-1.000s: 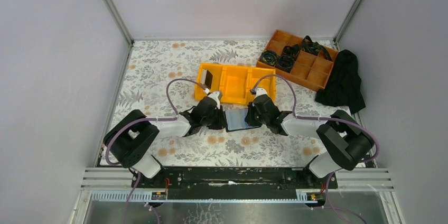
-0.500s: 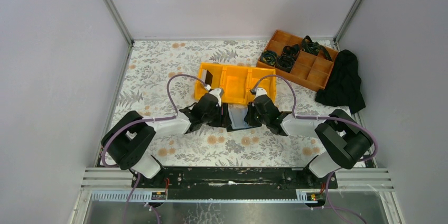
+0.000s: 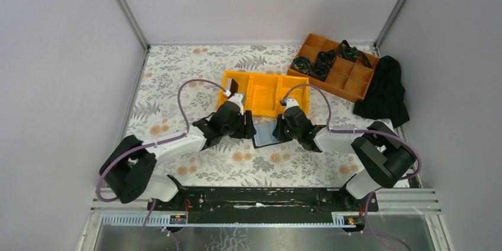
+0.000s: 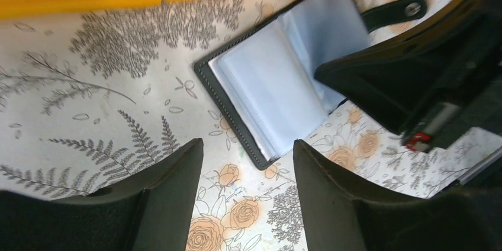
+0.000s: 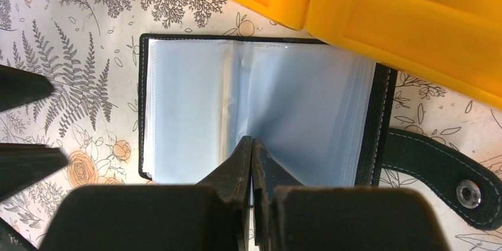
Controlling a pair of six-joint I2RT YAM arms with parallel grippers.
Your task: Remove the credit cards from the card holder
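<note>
Card holder lies open on the table, just beside the yellow bin's near wall. Right gripper fingers closed, tips on its clear sleeves. Left gripper fingers spread, holding nothing.

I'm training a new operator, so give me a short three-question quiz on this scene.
1. True or false: the card holder lies open on the table.
2. Which is shut, the left gripper or the right gripper?
3. The yellow bin sits: A) just beyond the card holder, away from the arm bases; B) under it; C) in a gripper.
Key: 1 true; 2 right gripper; 3 A.
</note>
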